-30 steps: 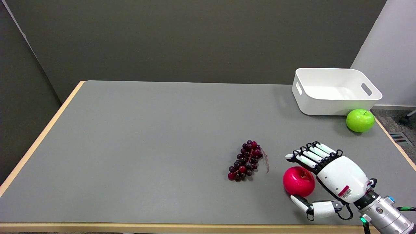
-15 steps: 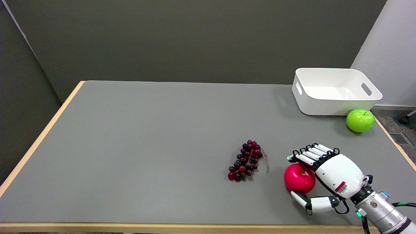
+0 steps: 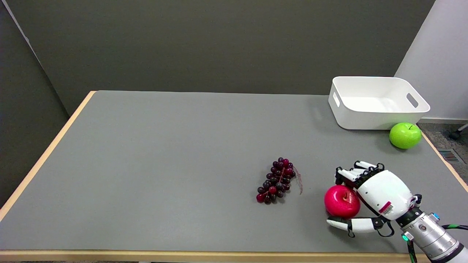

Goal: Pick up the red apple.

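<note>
Four items lie on one grey matte surface (image 3: 175,153) with a pale wood edge.

Item 1: glossy red round apple (image 3: 341,201), near the right front corner, resting on the surface, stem hollow facing up. Held by the right hand (image 3: 369,193), a black-and-white many-fingered unit on a white and silver arm reaching in from the lower right. The fingers (image 3: 349,174) curl down over the apple's far side; the thumb (image 3: 343,223) lies along its near side, low against the surface. The hand is wrapped about the apple from the right, clasping it between fingers and thumb. The apple has not left the surface.

Item 2: bunch of small dark purple and red grapes (image 3: 276,180) with a thin reddish stem, lying flat to the left of the red apple, near but apart from it.

Item 3: shiny green round apple (image 3: 404,135), upright with stem on top, at the right edge of the surface, well beyond the hand.

Item 4: white rectangular plastic bin (image 3: 376,115) with cut-out handles, at the far right corner, just behind the green apple.
</note>
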Controlling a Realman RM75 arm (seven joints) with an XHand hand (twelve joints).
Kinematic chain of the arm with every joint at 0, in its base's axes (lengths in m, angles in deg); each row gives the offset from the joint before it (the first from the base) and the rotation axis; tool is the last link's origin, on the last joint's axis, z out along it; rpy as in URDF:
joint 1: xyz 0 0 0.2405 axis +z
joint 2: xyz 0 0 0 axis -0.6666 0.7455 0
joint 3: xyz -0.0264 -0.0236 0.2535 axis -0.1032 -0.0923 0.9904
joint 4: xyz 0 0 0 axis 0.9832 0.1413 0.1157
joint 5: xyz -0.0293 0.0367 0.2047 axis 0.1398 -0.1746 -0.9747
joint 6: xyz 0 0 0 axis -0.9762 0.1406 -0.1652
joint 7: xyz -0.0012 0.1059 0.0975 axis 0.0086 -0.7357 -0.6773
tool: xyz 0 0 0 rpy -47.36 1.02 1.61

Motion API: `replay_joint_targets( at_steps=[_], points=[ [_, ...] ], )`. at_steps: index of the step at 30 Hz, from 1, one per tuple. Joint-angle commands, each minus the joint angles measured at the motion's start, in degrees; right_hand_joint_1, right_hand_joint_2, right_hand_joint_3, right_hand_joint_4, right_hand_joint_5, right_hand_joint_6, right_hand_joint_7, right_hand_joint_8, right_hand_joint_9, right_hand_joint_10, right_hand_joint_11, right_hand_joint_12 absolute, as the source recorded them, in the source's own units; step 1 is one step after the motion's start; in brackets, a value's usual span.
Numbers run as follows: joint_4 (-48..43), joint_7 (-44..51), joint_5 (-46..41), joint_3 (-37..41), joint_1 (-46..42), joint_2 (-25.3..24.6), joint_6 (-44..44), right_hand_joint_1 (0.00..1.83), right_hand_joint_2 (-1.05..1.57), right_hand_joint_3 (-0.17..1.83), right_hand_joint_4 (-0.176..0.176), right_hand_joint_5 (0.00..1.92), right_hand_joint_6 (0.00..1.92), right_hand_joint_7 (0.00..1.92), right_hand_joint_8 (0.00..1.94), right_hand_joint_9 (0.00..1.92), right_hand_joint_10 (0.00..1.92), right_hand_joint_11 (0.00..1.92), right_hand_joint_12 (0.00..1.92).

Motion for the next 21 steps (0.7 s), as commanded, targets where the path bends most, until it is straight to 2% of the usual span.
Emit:
replay_joint_targets(
  at_steps=[1, 2, 5, 9, 13, 21],
  points=[
    [-1.1, -0.2, 0.5, 3.0, 3.9, 2.4, 1.3, 0.99, 0.97, 0.61, -0.019, 0.74, 1.51, 0.96, 1.61, 0.94, 1.58, 0.61, 1.92],
    [-1.5, -0.2, 0.5, 3.8, 4.5, 2.8, 0.9, 1.0, 0.98, 0.6, -0.031, 0.74, 1.51, 0.95, 1.68, 0.94, 1.6, 0.63, 1.92],
    [-2.4, -0.7, 0.5, 6.1, 7.4, 4.2, -1.5, 0.99, 0.99, 0.57, -0.027, 0.74, 1.5, 0.95, 1.75, 0.93, 1.64, 0.65, 1.92],
    [-2.4, -1.0, -0.2, 8.9, 13.1, 6.3, -6.7, 1.0, 0.99, 0.59, -0.042, 0.73, 1.51, 0.94, 1.88, 0.96, 1.73, 0.67, 1.92],
    [-0.8, -3.3, -0.2, 11.5, 21.0, 7.7, -13.1, 0.99, 1.0, 0.58, -0.04, 0.72, 1.52, 0.9, 1.91, 0.95, 1.76, 0.67, 1.92],
    [5.8, -5.0, -0.2, 11.4, 38.8, 9.5, -28.3, 0.98, 1.01, 0.56, -0.031, 0.71, 1.53, 0.88, 1.92, 0.94, 1.79, 0.63, 1.92]
  ],
)
